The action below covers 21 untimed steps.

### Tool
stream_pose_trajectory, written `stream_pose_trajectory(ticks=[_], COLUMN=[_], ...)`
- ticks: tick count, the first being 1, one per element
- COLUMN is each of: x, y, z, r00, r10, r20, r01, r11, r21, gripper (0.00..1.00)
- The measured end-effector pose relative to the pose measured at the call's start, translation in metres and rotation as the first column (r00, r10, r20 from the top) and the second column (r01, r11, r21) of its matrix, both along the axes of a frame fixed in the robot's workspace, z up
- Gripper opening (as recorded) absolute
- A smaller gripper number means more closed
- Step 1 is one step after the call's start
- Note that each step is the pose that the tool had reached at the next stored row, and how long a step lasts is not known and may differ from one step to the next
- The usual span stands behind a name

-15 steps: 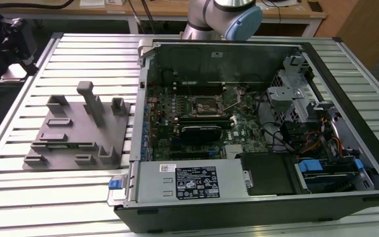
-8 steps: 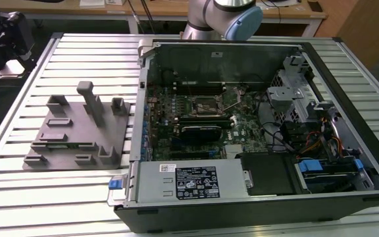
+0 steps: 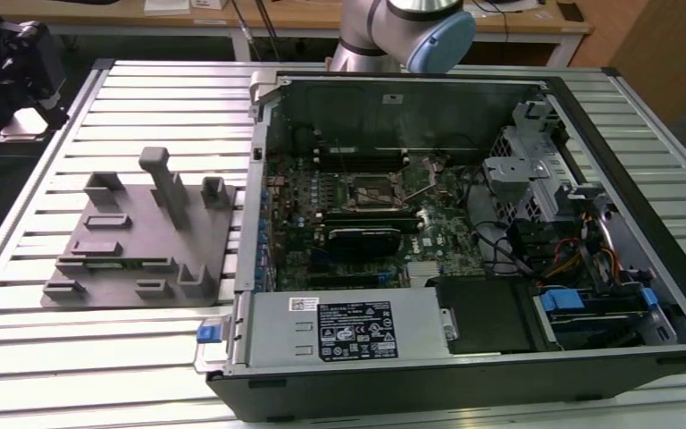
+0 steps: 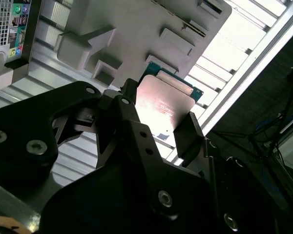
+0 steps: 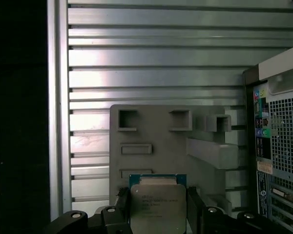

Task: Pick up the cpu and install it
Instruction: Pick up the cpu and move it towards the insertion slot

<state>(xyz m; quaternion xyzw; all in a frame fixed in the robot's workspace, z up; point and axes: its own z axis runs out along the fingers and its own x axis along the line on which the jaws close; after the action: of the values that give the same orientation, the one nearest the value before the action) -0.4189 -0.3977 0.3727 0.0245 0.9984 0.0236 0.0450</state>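
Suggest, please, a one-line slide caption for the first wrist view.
Gripper holding the cpu by two opposite edges, grey parts fixture and slatted table beyond.

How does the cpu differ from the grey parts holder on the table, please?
The cpu is small, thin and silvery with a green rim; the holder is larger, matt grey, with raised blocks. The cpu sits clamped in the gripper; the holder lies on the slatted table. Both are roughly rectangular.

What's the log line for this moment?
tool: shut on chip | chip: held clear of grey tray | install: not done
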Motion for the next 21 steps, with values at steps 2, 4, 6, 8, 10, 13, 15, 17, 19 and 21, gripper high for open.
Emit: stream_pose_trajectory(ticks=[2, 4, 6, 8, 10, 13, 15, 17, 19, 21], x=[0.002, 0.004, 0.007, 0.009, 0.012, 0.017, 0.020, 0.023, 0.026, 0.029], y=[0.0001, 0.0003, 0.0005, 0.0008, 0.0010, 0.0016, 0.0020, 0.0025, 0.0029, 0.0033], z=[0.0000, 0.0000, 0.0001, 0.0001, 0.0001, 0.0000, 0.0001, 0.0000, 0.0000, 0.0001], r00=[1.0000, 1.0000, 1.0000, 1.0000, 1.0000, 1.0000, 1.0000, 1.0000, 1.0000, 1.0000], r10=[0.000, 0.000, 0.000, 0.000, 0.000, 0.000, 0.000, 0.000, 0.000, 0.000], r20=[-0.0001, 0.0000, -0.0001, -0.0001, 0.0000, 0.0000, -0.0001, 0.0000, 0.0000, 0.0000], r01=[0.000, 0.000, 0.000, 0.000, 0.000, 0.000, 0.000, 0.000, 0.000, 0.000], r11=[1.0000, 1.0000, 1.0000, 1.0000, 1.0000, 1.0000, 1.0000, 1.0000, 1.0000, 1.0000], r21=[0.0000, 0.0000, 0.0000, 0.0000, 0.0000, 0.0000, 0.0000, 0.0000, 0.0000, 0.0000], gripper=[0.55, 0.55, 0.55, 0.55, 0.55, 0.55, 0.55, 0.55, 0.55, 0.55])
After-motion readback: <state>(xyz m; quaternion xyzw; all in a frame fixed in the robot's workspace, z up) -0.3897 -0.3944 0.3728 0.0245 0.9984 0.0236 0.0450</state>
